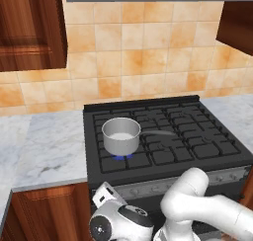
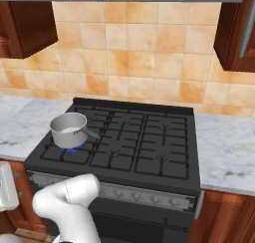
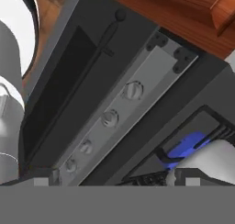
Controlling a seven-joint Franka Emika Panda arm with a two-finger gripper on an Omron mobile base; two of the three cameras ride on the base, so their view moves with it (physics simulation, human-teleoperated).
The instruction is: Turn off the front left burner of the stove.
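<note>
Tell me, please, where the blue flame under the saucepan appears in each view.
Left base view: blue flame left of centre, under the saucepan.
Right base view: flame at middle left, under the pan.
Hand view: blue glow at lower right.
Shared landmark: the grey knob strip.

Matt black stove point(image 1: 197, 136), brushed-metal saucepan point(image 1: 121, 135)
</note>
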